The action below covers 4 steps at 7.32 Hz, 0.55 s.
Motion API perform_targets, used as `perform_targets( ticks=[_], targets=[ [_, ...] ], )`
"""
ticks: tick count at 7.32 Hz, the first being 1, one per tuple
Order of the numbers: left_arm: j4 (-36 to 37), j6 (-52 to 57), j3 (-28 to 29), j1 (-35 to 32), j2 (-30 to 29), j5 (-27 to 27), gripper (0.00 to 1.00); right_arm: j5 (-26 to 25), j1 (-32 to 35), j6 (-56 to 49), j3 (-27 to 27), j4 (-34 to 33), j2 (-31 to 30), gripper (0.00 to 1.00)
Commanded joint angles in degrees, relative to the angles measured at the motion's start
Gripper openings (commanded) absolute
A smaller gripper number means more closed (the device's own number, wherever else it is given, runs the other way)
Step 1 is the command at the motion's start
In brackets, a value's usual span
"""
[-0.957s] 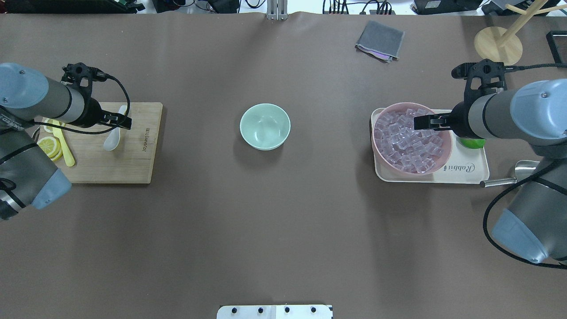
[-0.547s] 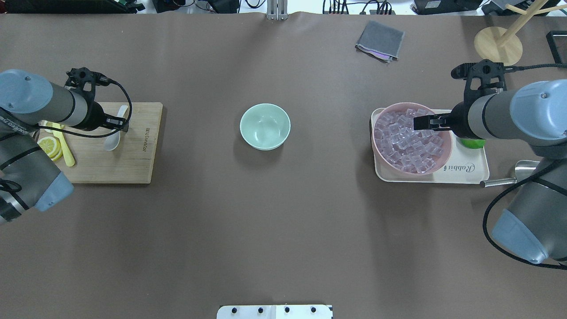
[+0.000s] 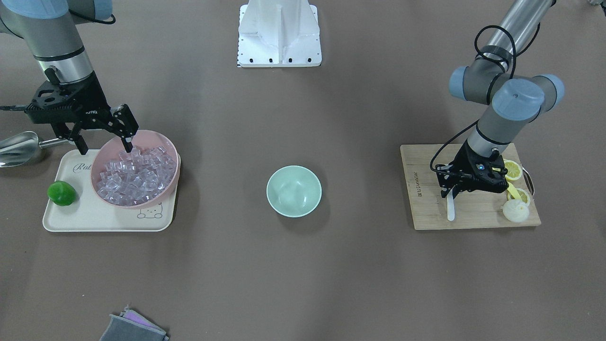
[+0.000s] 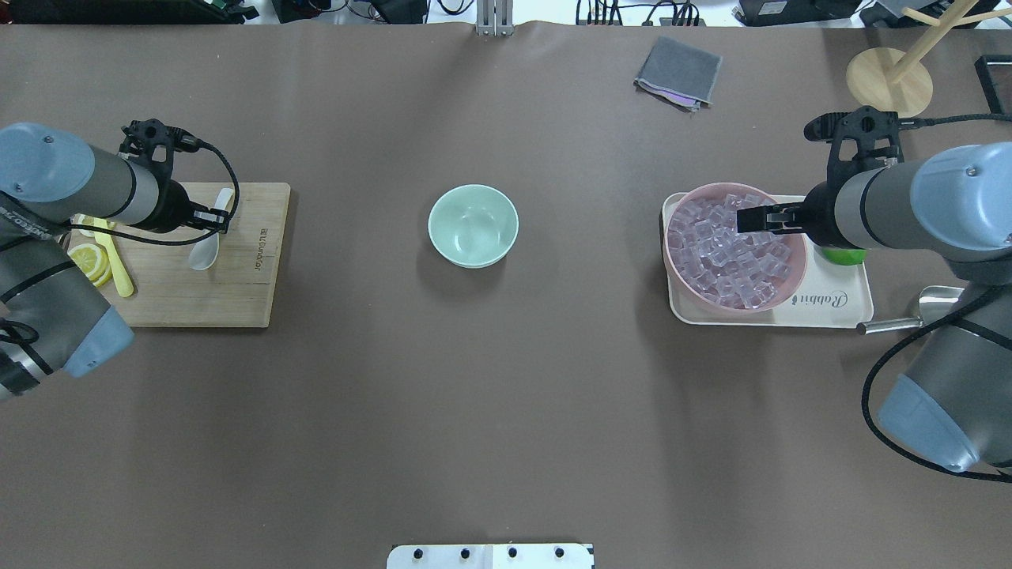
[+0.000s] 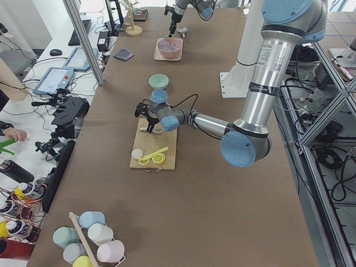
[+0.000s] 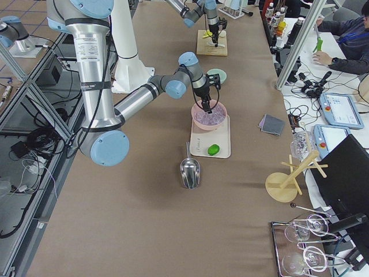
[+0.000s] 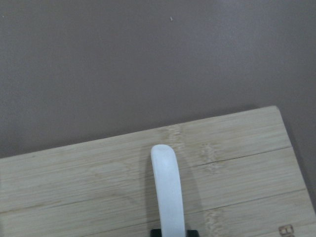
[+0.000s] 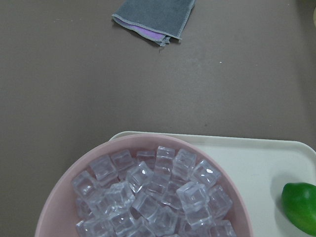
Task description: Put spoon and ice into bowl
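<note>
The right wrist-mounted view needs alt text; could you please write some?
A pink bowl heaped with clear ice cubes sits on a cream tray, a green fruit beside it. A grey cloth lies beyond on the brown table.

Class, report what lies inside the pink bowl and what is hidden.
Clear ice cubes fill the pink bowl. The right gripper covers a few; the bowl's bottom is hidden beneath them.
</note>
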Motion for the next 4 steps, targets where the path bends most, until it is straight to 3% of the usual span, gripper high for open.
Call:
perform_targets(
  ticks=[1,4],
  targets=[
    [0.78,-1.01,-2.67,-0.06,-1.0,-0.05,0.0,0.09,0.01,-0.09,-0.06,0.0,-0.25,1.0],
    [0.79,-16.7,-2.59,0.98,-7.14,0.39,0.0,0.7,0.1,-6.02,-0.41,0.53,-0.16,1.0]
  ],
)
